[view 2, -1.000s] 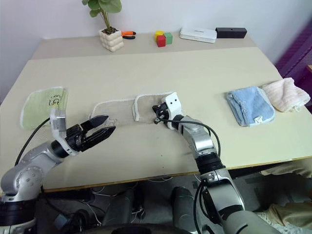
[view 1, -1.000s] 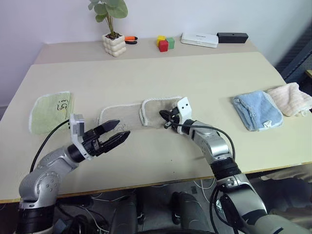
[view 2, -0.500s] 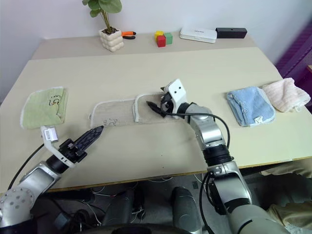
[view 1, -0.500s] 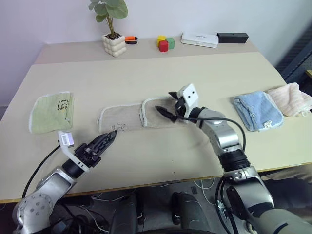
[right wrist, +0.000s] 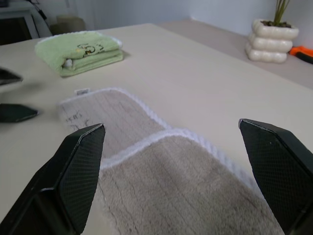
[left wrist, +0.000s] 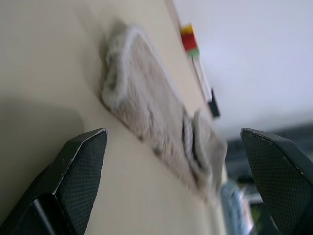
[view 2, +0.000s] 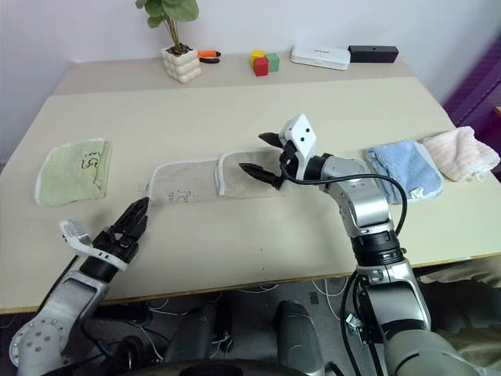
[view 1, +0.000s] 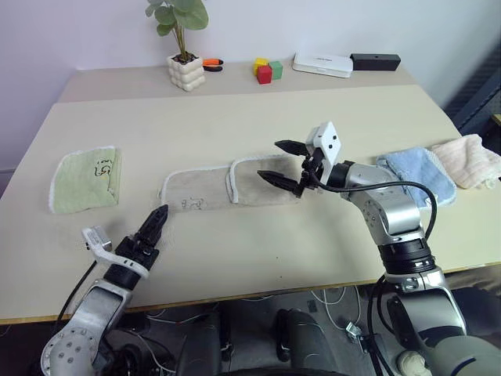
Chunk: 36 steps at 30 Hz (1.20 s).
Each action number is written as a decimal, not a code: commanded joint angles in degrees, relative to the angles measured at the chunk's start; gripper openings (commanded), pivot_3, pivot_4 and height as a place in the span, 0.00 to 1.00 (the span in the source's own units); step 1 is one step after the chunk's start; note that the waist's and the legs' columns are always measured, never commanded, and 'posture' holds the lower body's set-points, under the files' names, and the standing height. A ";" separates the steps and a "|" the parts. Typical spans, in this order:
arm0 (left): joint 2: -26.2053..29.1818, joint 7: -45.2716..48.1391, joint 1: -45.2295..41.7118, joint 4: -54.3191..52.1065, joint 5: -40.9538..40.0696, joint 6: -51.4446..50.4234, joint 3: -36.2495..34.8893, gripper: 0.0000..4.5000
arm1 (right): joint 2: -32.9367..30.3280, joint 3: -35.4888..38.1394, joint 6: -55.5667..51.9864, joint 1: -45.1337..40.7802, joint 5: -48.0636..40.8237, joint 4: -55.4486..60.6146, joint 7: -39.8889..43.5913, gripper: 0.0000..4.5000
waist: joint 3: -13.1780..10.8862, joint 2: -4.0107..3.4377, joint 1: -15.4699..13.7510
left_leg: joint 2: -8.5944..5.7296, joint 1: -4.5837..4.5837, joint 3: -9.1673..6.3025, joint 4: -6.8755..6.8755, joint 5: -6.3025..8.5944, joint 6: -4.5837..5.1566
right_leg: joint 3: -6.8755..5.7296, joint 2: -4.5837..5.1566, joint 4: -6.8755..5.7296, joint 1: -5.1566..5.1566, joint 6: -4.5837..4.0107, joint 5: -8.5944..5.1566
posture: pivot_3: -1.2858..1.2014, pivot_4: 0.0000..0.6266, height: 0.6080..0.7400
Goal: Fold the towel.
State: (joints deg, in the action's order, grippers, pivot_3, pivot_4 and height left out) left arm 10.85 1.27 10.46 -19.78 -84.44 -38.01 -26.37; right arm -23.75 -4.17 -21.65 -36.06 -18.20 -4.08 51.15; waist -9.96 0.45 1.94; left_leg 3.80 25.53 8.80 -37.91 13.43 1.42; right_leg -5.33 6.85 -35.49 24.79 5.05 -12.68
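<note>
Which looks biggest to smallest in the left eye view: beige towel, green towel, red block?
1. beige towel
2. green towel
3. red block, though it sits farther back, which shrinks it somewhat.

I see a broad beige table (view 1: pixel 258 117) with a seam running across it near the far side. The tan towel (view 1: pixel 227 186) lies flat near the middle, its right end folded back over itself, a dark mark near its left end. Well to its left sits a folded light green towel (view 1: pixel 84 178). Toward the right edge a crumpled light blue towel (view 1: pixel 419 174) lies just beside a pale pink one (view 1: pixel 468 159). Along the back edge stand a white pot with a green plant (view 1: pixel 186 70), an orange-handled tool (view 1: pixel 210 63) beside it, some coloured blocks (view 1: pixel 266 70), a flat white box (view 1: pixel 322 65) and a black bar (view 1: pixel 376 61)
</note>
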 commanded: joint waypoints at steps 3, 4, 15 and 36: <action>-0.29 -3.37 -2.77 3.04 -0.19 1.09 0.85 1.00 | -2.55 2.86 -0.39 -0.28 -5.11 6.77 4.25 0.99 | 0.01 -0.04 -0.15 | 0.00 -0.01 0.00 0.00 0.00 0.01 | -0.01 -0.02 0.02 -0.01 0.00 0.00 | 0.52 0.24 1.00; -0.39 -3.79 -3.29 3.69 -0.21 0.72 1.45 1.00 | -2.90 2.77 -0.32 -0.42 -5.10 6.80 4.44 0.99 | 0.01 -0.03 -0.27 | 0.00 -0.01 0.01 0.00 0.01 0.01 | -0.01 -0.02 0.03 -0.02 0.00 0.00 | 0.52 0.24 1.00; -2.47 -10.37 -13.16 11.98 -2.51 -0.40 3.25 0.47 | -4.03 2.36 -0.06 0.10 -3.32 8.30 2.21 1.00 | 0.11 -0.19 -1.77 | -0.01 -0.12 -0.08 -0.05 0.04 0.04 | -0.11 0.01 0.25 -0.09 -0.09 0.06 | 0.52 0.24 1.00; 2.63 -7.67 -27.59 5.08 3.18 -2.30 9.14 0.01 | -12.76 10.18 0.23 6.78 -11.11 8.74 10.36 1.00 | 0.00 -0.07 -2.48 | -0.09 0.03 -0.11 -0.07 0.03 0.13 | -0.19 -0.10 0.34 -0.21 -0.09 0.08 | 0.52 0.24 1.00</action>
State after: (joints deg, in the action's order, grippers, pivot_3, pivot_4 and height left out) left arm 12.60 -7.75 -16.20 -12.69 -82.31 -39.88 -18.19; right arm -35.57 4.99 -21.59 -29.25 -28.08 2.23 61.08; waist -9.96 0.37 -0.53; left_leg 3.71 25.57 8.69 -37.98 13.46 1.55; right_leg -5.52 6.75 -35.15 24.58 4.96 -12.60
